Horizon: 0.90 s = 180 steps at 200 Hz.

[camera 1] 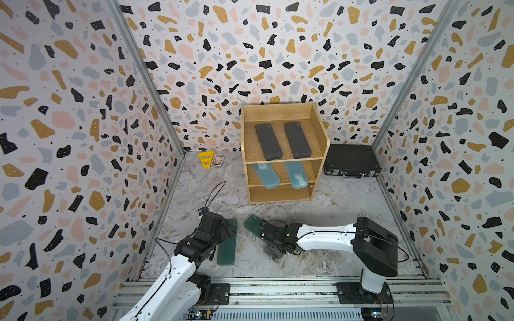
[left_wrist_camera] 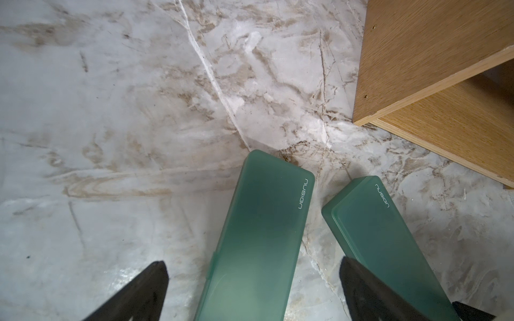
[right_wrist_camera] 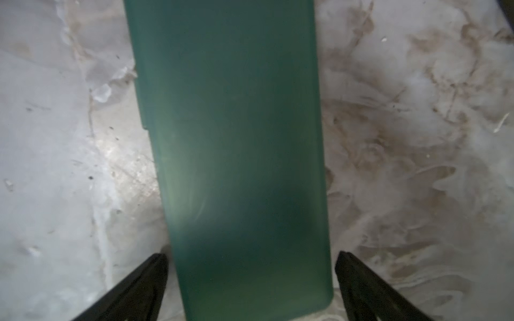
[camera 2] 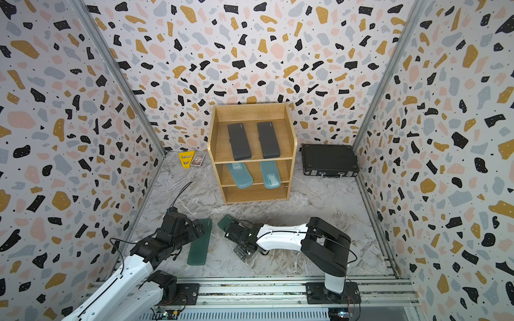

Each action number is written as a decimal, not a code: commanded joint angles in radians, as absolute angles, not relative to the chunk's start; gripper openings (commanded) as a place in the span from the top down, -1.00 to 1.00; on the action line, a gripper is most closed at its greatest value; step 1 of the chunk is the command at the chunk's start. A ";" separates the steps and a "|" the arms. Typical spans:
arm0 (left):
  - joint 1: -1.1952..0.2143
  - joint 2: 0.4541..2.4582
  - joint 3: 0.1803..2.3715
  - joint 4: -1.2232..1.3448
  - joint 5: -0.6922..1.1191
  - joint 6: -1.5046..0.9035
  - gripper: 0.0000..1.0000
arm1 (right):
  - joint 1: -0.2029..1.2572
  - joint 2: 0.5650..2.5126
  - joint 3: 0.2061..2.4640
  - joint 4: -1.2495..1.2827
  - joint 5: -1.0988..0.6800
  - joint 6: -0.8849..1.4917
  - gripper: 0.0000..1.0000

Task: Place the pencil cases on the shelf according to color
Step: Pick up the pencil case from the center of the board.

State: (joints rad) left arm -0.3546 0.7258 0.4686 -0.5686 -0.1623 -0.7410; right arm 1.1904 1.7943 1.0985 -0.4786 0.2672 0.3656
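Note:
The wooden shelf (camera 1: 319,133) stands at the back, with two dark grey pencil cases (camera 1: 268,141) (camera 1: 297,140) on its top tier and two light blue ones (camera 1: 265,175) (camera 1: 296,174) on the middle tier. Its bottom tier holds nothing. Two dark green cases lie on the floor in front. My left gripper (left_wrist_camera: 251,266) is open, its fingers either side of the left green case (left_wrist_camera: 258,222) without touching it. The right green case (right_wrist_camera: 236,139) lies between the fingers of my open right gripper (right_wrist_camera: 251,255), which covers its near end in both top views (camera 1: 251,225).
A large black briefcase (camera 1: 351,161) lies to the right of the shelf. A yellow triangular ruler (camera 1: 206,159) and a small card box (camera 1: 217,160) sit at the back left. Patterned walls enclose the marble floor; the arms' rail (camera 1: 278,289) runs along the front.

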 commanded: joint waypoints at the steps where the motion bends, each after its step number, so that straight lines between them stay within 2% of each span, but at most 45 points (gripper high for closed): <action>1: -0.356 0.722 0.489 -0.562 -0.150 -0.722 -0.99 | 1.186 1.772 1.111 -0.567 0.310 0.339 -1.00; 108: -0.356 0.693 0.501 -0.577 -0.133 -0.713 -0.99 | 1.166 1.834 1.043 -0.433 0.137 0.358 -0.96; 128: -0.357 0.692 0.506 -0.578 -0.127 -0.714 -0.99 | 1.166 1.816 1.002 -0.414 0.140 0.381 -0.88; 180: -0.355 0.693 0.513 -0.583 -0.117 -0.714 -0.99 | 1.166 1.779 0.911 -0.388 0.181 0.443 -0.42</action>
State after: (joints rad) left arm -0.3546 0.6994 0.4755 -0.5762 -0.1310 -0.7246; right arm 1.1641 1.7599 0.9871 -0.2966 0.1436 0.4099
